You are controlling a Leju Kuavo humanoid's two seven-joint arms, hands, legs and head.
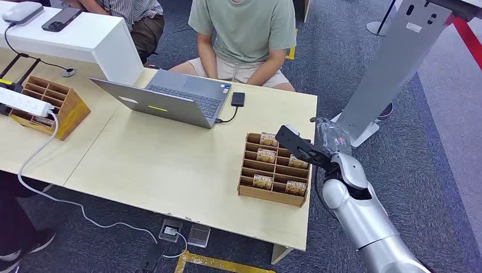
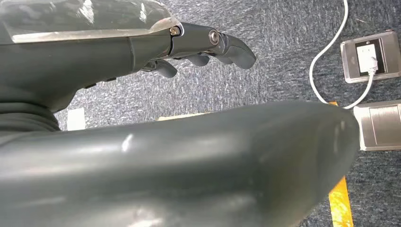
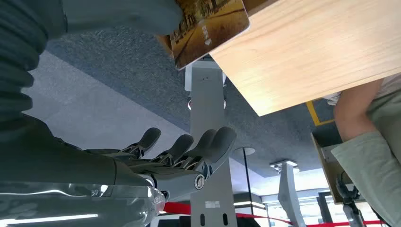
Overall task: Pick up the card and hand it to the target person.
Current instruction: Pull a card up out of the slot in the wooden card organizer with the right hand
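Silver right arm (image 1: 364, 219), dark-fingered robot hand (image 1: 298, 145), grey ribbed wrist cover (image 3: 19, 52).

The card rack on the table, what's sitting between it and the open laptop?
Bare tabletop lies between the card rack and the laptop in the head view; the small black adapter sits off beside the laptop.
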